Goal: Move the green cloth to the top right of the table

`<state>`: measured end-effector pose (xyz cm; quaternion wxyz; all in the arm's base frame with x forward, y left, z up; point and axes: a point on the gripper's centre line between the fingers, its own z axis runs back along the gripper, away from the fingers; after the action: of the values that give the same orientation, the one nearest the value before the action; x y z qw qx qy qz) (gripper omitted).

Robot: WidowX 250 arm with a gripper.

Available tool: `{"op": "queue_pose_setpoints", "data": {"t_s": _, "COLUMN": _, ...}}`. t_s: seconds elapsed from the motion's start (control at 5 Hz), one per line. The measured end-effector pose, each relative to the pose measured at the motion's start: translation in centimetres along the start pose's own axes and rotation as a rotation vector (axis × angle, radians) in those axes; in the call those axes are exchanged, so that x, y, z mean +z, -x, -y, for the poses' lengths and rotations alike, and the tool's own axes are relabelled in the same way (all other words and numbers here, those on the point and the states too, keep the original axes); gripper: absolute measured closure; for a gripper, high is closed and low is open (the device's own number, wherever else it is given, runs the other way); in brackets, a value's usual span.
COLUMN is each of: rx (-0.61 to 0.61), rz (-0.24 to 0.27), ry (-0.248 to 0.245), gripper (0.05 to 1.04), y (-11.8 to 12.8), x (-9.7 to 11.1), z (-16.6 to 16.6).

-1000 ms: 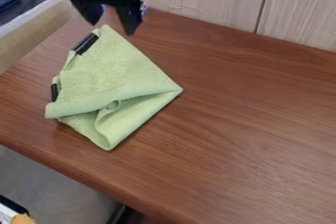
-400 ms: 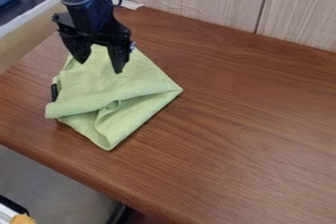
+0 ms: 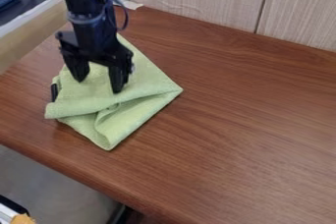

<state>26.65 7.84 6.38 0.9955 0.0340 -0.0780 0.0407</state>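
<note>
Fingers [image 3: 118, 79] spread over cloth [image 3: 148, 83], left side of table [image 3: 249, 120]. You have everything left: grip, lift, carry to top right.

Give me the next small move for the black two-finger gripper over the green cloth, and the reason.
Probably lower the black two-finger gripper a little, then close it on the folded light-green cloth: its fingers are spread apart above the cloth, which lies bunched at the left of the brown wooden table, away from the top right.
</note>
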Motion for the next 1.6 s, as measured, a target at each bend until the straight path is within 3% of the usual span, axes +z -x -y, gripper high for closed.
{"op": "queue_pose_setpoints", "data": {"t_s": 0.2, "rx": 0.019, "rz": -0.011, "ry": 0.01, "gripper": 0.083, "y": 0.3, "x": -0.9, "z": 0.2}}
{"op": "queue_pose_setpoints", "data": {"t_s": 0.4, "rx": 0.049, "rz": 0.004, "ry": 0.053, "gripper": 0.083, "y": 0.0, "x": -1.4, "z": 0.4}}
{"op": "queue_pose_setpoints", "data": {"t_s": 0.6, "rx": 0.046, "rz": 0.003, "ry": 0.051, "gripper": 0.083, "y": -0.3, "x": -1.4, "z": 1.1}}
{"op": "queue_pose_setpoints", "data": {"t_s": 1.2, "rx": -0.229, "rz": 0.054, "ry": 0.149, "gripper": 0.083, "y": -4.4, "x": -0.6, "z": 11.4}}
{"op": "queue_pose_setpoints", "data": {"t_s": 1.4, "rx": -0.337, "rz": 0.071, "ry": 0.183, "gripper": 0.084, "y": -4.5, "x": 0.3, "z": 14.8}}
{"op": "queue_pose_setpoints", "data": {"t_s": 1.6, "rx": -0.369, "rz": 0.066, "ry": 0.189, "gripper": 0.084, "y": -4.1, "x": 0.4, "z": 15.9}}
